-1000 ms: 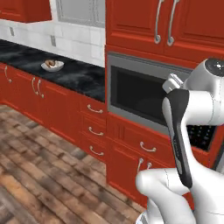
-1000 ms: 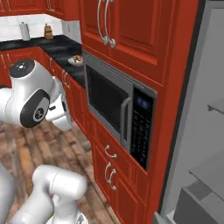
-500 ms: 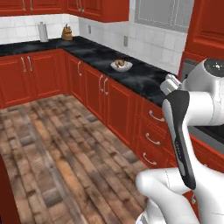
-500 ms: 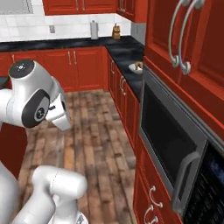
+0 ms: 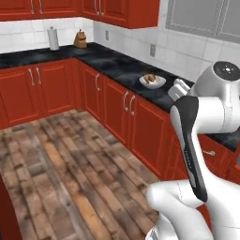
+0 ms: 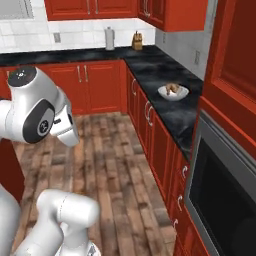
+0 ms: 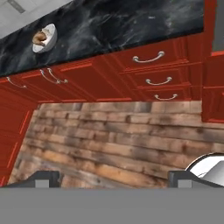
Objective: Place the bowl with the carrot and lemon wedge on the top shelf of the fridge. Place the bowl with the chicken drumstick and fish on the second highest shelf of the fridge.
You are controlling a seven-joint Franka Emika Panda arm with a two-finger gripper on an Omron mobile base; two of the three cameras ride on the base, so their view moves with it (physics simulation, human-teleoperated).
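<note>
A small white bowl (image 5: 152,81) (image 6: 173,92) stands on the black counter (image 5: 117,65) (image 6: 155,70), nearer than the corner, holding a browned chicken drumstick (image 5: 150,77) (image 6: 171,88). I cannot make out the fish in it. In the hand view the same bowl (image 7: 44,38) sits far off at the upper left, with the drumstick (image 7: 40,37) inside. My gripper (image 7: 114,178) is open with nothing between its fingers, hanging high over the wooden floor and well away from the bowl. The bowl with the carrot and lemon wedge and the fridge with its shelves are out of view.
Red cabinets and drawers (image 7: 148,65) run under the L-shaped counter. A paper towel roll (image 5: 54,38) (image 6: 109,38) and a knife block (image 5: 80,40) (image 6: 137,41) stand at the far corner. A built-in microwave (image 6: 225,200) is near right. Wooden floor (image 5: 61,168) lies open.
The whole picture has swung: the base has moved, so the microwave wall has slid away and more of the counter with the white bowl has come into view. The gripper stays open.
</note>
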